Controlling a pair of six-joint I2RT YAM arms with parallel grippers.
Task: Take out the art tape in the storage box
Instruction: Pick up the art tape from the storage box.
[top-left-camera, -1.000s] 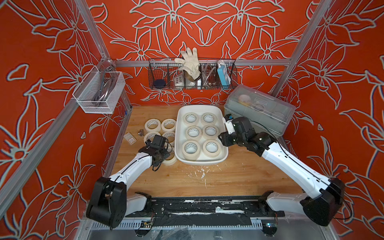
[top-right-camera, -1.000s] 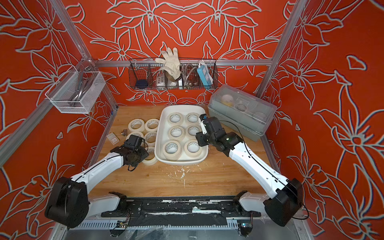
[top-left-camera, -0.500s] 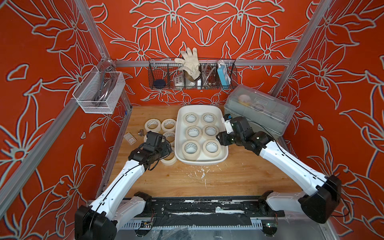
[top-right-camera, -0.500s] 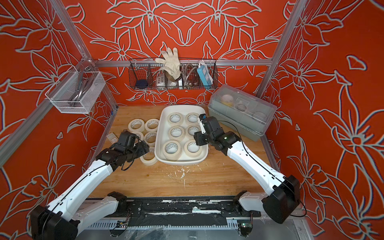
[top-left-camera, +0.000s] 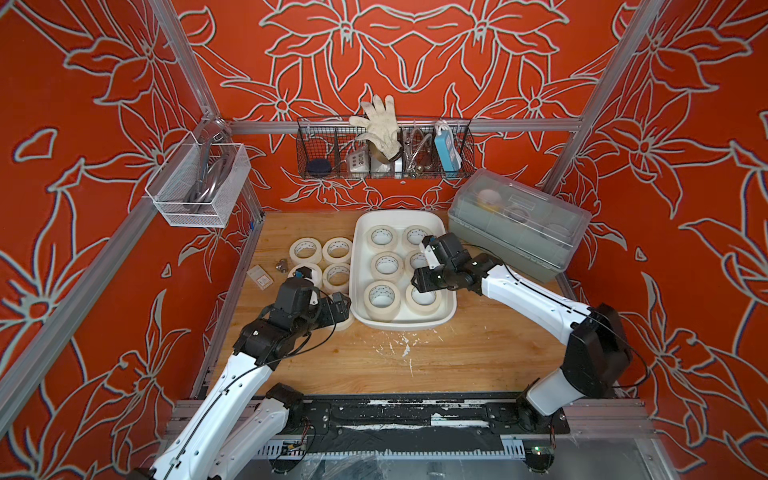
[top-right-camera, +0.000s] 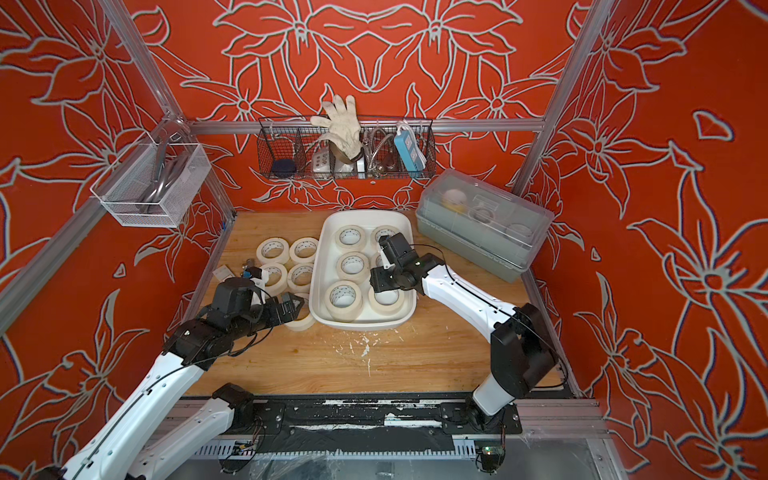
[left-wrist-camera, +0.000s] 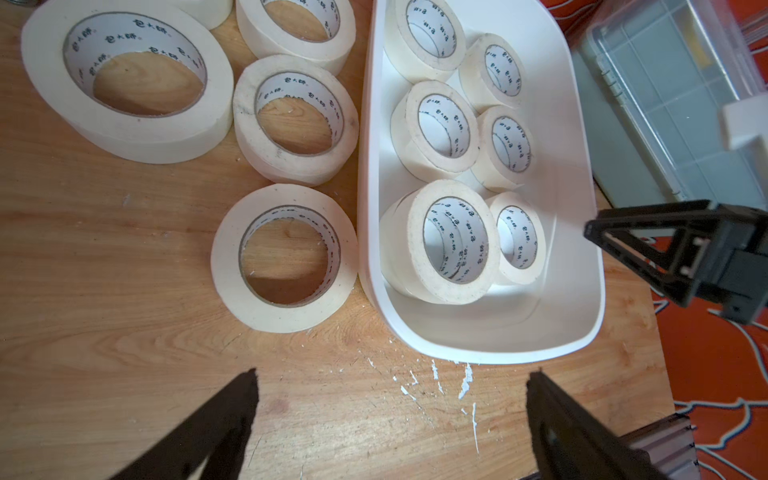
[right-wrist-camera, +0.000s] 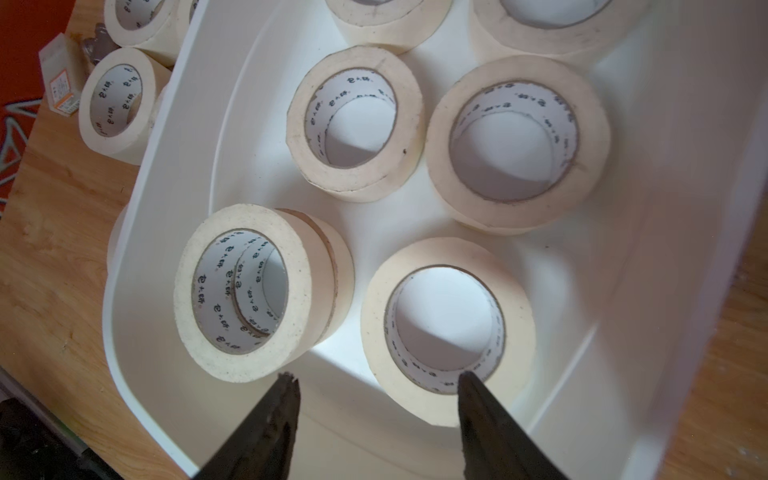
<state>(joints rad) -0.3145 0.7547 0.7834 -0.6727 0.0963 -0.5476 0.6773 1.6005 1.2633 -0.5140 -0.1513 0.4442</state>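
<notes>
left gripper (left-wrist-camera: 392, 376): you hold it spread wide, empty, beside unloaded art tape (left-wrist-camera: 282, 319).
right gripper (right-wrist-camera: 378, 376): parted, coming down above the near rolls (right-wrist-camera: 449, 251) in the storage box (right-wrist-camera: 174, 166), to lift.

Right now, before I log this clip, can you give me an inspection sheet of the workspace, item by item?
Surface: wooden table, white flecks in front of the storage box.
Job's things: storage box unlidded, tape rolls in six spots, some stacked; five loose rolls on the table beside it.
Clutter: small packet and metal fitting near the table's edge; lidded grey box at the back.
Grippers: left gripper open, empty, above the table; right gripper open over the box, jaws above the front rolls.
Cables: black cable loops off the left arm; no snag seen.
Surroundings: red floral walls; wire basket with a glove; mesh basket.
</notes>
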